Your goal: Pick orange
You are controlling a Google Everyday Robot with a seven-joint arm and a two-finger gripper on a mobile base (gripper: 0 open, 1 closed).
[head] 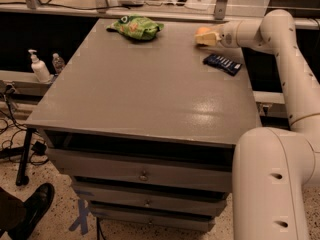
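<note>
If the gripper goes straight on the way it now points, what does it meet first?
Probably the orange: it sits right at the tip of the gripper, which reaches over the table's far end. The green bag lies further along that line, but depth is unclear.

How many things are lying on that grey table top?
3: a green snack bag at the far edge, the orange at the far right, at the gripper, and a dark blue packet just nearer, by the right edge. The arm could hide more.
</note>
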